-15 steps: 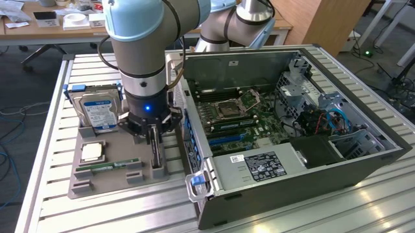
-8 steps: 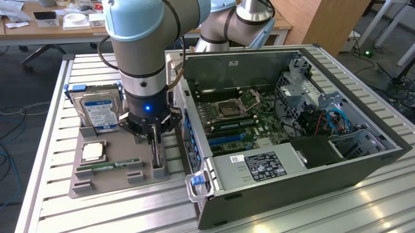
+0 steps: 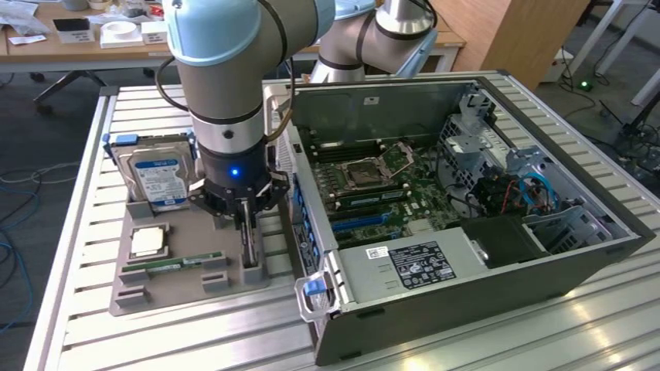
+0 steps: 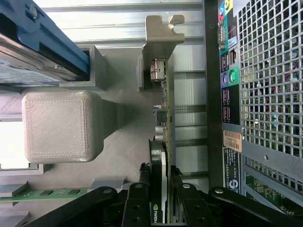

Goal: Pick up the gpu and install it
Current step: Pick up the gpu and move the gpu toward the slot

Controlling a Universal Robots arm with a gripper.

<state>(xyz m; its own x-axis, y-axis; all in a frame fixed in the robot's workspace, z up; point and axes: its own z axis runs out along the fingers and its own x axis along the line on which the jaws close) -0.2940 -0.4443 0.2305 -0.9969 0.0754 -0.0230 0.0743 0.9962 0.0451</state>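
Observation:
The gpu (image 4: 165,109) is a thin dark card standing on edge in a slot of the grey holder tray (image 3: 175,292), with its silvery-beige bracket (image 4: 158,42) at the far end. In the exterior view the gpu (image 3: 249,251) stands at the tray's side nearest the computer. My gripper (image 3: 244,220) has come straight down over it. In the wrist view my gripper (image 4: 161,208) has its black fingers (image 4: 137,203) pressed against both faces of the card, shut on it. The card's lower edge still sits in the tray slot.
The open computer case (image 3: 577,255) lies at the exterior view's right, its motherboard (image 3: 382,185) exposed and its rear panel (image 4: 227,94) close beside the gpu. On the tray stand a hard drive (image 3: 160,179), a processor (image 3: 147,242) and a green memory stick (image 3: 170,264).

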